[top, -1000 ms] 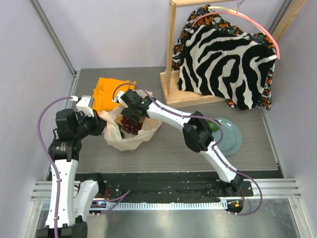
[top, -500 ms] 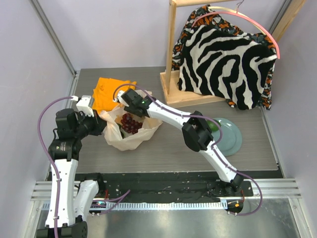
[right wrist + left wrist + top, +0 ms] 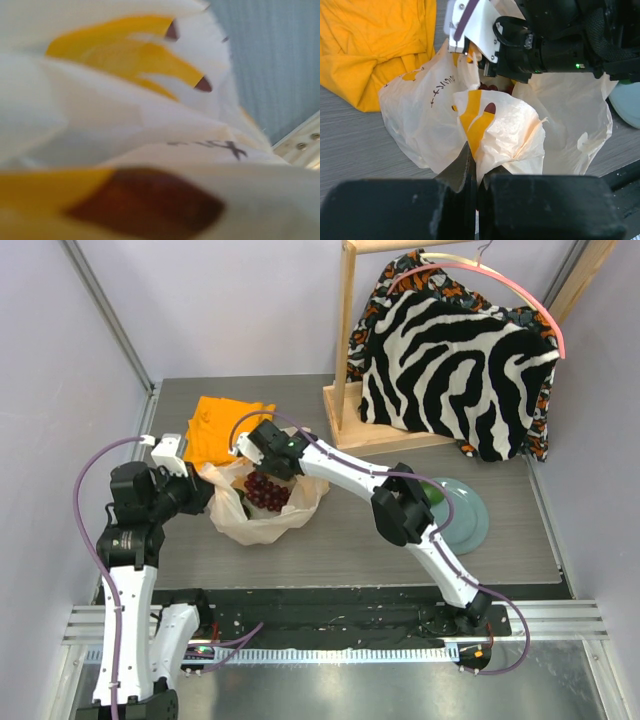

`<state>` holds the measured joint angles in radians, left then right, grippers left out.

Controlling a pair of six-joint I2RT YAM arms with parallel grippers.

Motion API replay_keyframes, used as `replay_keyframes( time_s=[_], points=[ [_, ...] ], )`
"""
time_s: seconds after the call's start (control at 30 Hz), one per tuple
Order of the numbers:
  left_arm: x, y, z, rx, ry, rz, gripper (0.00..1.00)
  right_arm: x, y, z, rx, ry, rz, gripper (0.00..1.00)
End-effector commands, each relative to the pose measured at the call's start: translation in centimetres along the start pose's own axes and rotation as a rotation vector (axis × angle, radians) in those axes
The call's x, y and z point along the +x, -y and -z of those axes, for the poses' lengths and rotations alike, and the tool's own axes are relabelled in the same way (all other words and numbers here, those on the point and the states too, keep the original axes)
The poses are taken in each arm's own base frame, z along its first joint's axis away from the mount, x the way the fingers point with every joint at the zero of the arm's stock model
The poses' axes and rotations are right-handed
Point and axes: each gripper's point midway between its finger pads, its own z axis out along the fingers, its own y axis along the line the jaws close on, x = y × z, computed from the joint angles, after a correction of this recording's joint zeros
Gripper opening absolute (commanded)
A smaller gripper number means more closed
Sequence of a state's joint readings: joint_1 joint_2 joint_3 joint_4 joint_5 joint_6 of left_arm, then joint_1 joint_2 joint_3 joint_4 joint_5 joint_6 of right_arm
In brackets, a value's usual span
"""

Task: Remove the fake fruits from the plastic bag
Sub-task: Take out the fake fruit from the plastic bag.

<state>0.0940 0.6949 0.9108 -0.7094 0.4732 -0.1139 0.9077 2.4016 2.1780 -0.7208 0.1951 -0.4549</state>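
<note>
The plastic bag (image 3: 262,525) lies crumpled at the table's left, mouth upward. A bunch of dark red grapes (image 3: 267,492) shows inside it. My left gripper (image 3: 475,165) is shut on a fold of the bag's near-left rim (image 3: 490,125). My right gripper (image 3: 262,465) reaches into the bag's mouth at its far rim, just above the grapes; its fingers are hidden by the plastic. The right wrist view is filled with blurred bag plastic (image 3: 150,125) carrying orange and maroon print, and no fingers show in it. A green fruit (image 3: 432,494) rests on the plate behind the right arm's elbow.
A folded orange cloth (image 3: 215,425) lies just behind the bag. A blue-green plate (image 3: 468,518) sits at the right. A wooden rack (image 3: 345,350) with a zebra-patterned garment (image 3: 450,360) stands at the back right, its base (image 3: 375,432) on the table.
My right gripper has edged a little toward the bag's near side, with the grapes still showing. The left gripper has kept its hold on the bag.
</note>
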Motion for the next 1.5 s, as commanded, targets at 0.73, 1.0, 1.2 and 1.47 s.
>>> replay_keyframes(
  time_s=[0.73, 1.0, 1.2, 1.47],
  points=[
    [-1.3, 2.1, 0.4, 0.113, 0.053, 0.005, 0.0, 2.0, -2.1, 9.4, -0.096, 0.043, -0.041, 0.5],
    [-0.9, 1.8, 0.3, 0.099, 0.034, 0.008, 0.0, -0.6, 0.8, 6.3, 0.063, 0.044, -0.168, 0.82],
    [-0.6, 1.6, -0.2, 0.101, 0.014, 0.02, 0.0, -0.4, 0.7, 4.2, 0.087, 0.019, -0.194, 1.0],
    [-1.2, 1.4, -0.7, 0.101, 0.014, 0.018, 0.0, 1.4, 0.0, 0.7, 0.088, -0.047, -0.174, 1.0]
  ],
)
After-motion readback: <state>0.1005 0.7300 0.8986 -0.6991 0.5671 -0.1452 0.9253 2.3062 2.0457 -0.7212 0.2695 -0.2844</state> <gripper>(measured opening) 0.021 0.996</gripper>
